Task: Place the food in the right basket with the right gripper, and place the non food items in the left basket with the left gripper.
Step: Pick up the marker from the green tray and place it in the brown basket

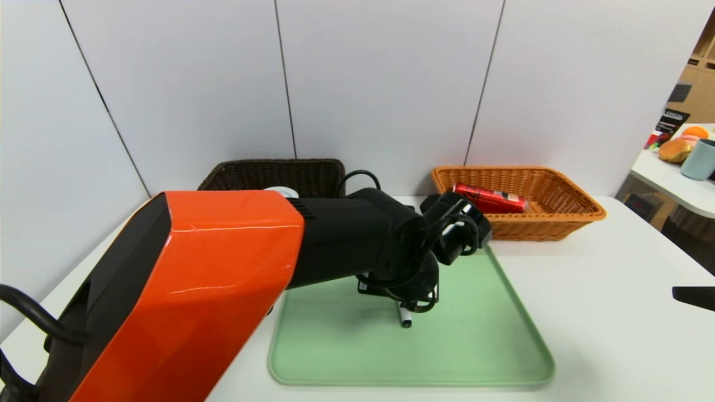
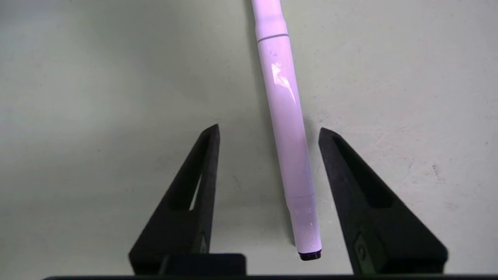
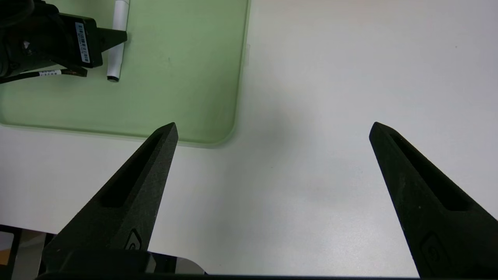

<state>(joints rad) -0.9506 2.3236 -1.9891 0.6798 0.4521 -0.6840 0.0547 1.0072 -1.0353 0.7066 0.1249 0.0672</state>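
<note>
A thin white marker (image 1: pixel 405 319) (image 2: pixel 290 128) lies on the green tray (image 1: pixel 475 346). My left gripper (image 1: pixel 408 306) (image 2: pixel 269 128) is lowered over it. Its fingers straddle the marker with a gap on each side, so it is open and holds nothing. The red drink can (image 1: pixel 490 199) lies on its side in the orange-tan right basket (image 1: pixel 581 215). The dark brown left basket (image 1: pixel 273 173) stands at the back left, and a white disc (image 1: pixel 282 191) peeks out behind my arm's orange housing. My right gripper (image 3: pixel 273 124) hangs open over bare white table, right of the tray.
The white table (image 1: pixel 614 312) carries the tray and both baskets, with grey wall panels close behind. A side table (image 1: pixel 665 173) at the far right holds a mug (image 1: pixel 701 159) and other items. My left arm's orange housing (image 1: pixel 184 296) hides the near-left table.
</note>
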